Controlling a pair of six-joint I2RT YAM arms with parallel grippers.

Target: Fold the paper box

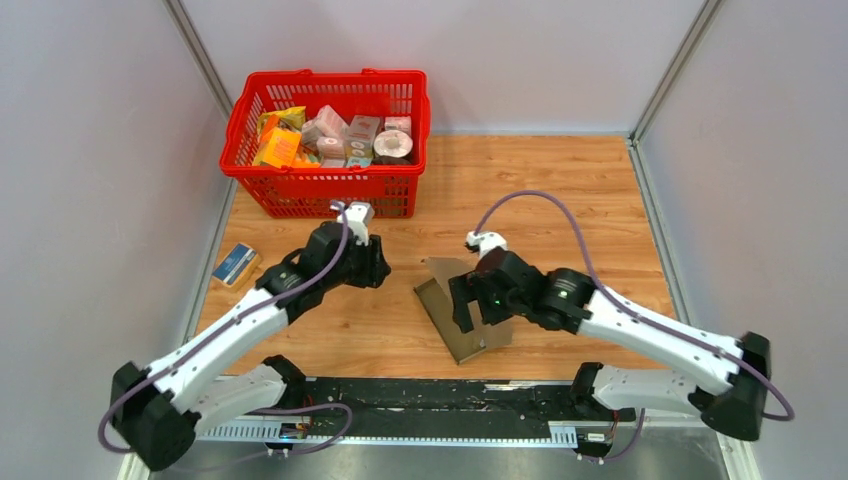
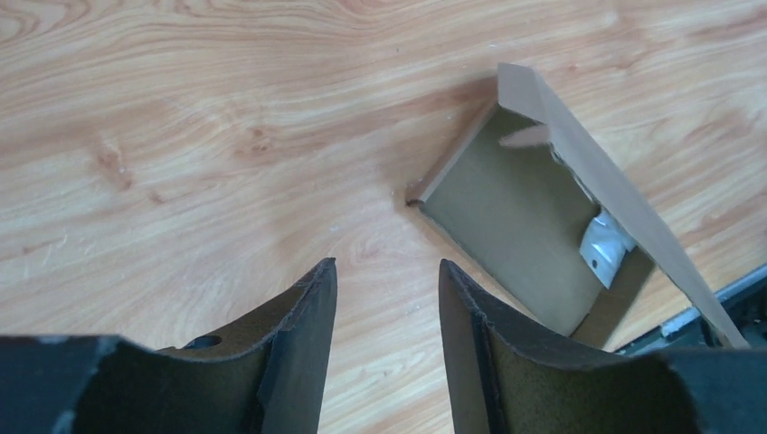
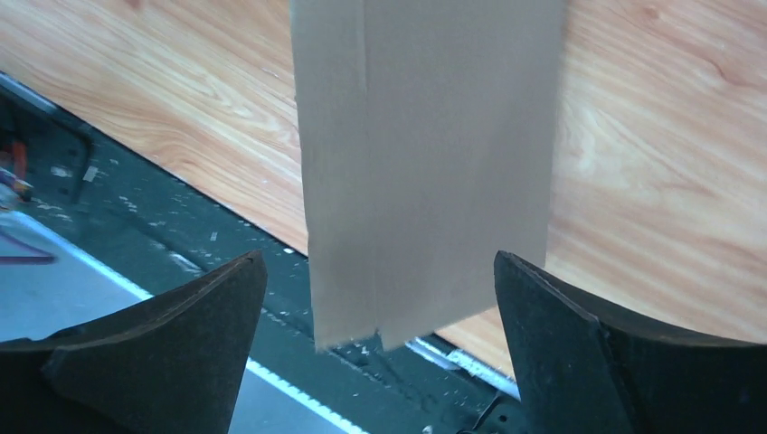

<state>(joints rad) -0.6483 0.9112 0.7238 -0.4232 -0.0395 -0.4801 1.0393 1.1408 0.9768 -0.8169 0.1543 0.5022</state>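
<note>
Paper box (image 1: 445,305) sits on the wooden table (image 1: 560,190), near the front edge, a bit right of centre. Plain brown cardboard, partly formed: the left wrist view shows the box (image 2: 516,226) with a flat base on the wood, a low wall on its near-left side and a long panel raised along the far side. Not closed up. One corner stops just short of the black rail (image 1: 450,395) at the table's front edge.

Right gripper (image 1: 470,300) is directly over the box, pointing down at it. Jaws wide apart. In its wrist view a cardboard panel (image 3: 425,163) hangs between the right gripper's (image 3: 378,260) fingers with a clear gap on each side, so neither pad clamps it.

Left gripper (image 1: 375,265) is off to the box's left, near it but not touching, angled toward it. From its own camera the left gripper (image 2: 387,267) has a moderate gap between the fingers, bare wood in between, holding nothing. Box corner is just beyond the fingertips to the right.

A small white piece shows inside the box by the raised panel in the left wrist view; can't tell what it is.

Further out: red basket (image 1: 325,190) at the back left of the table, full of printed grocery packs (image 1: 335,135). Small blue-and-tan packet (image 1: 235,263) lies at the table's left edge, well clear of the box.
</note>
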